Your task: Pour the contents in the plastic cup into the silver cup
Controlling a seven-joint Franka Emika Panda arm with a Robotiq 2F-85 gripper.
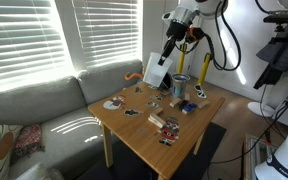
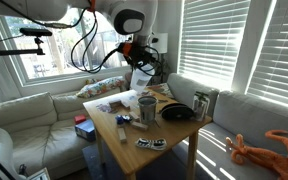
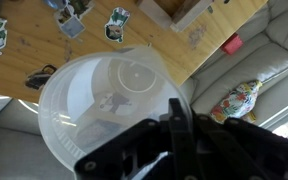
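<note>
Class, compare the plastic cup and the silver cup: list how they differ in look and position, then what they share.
The plastic cup is frosted white and translucent; the silver cup is shiny grey metal. The plastic cup hangs in the air, gripped by the claw; the silver cup stands upright on the table. Both are open-topped cups.

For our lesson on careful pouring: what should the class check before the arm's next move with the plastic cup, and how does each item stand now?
1. End effector grips plastic cup: ok.
2. Plastic cup lifted clear of table: ok.
3. Silver cup upright, mouth open: ok.
4. Plastic cup lined up over silver cup's mouth: not ok, it looks offset to one side in an exterior view.
5. Contents in plastic cup: none, it looks empty.
</note>
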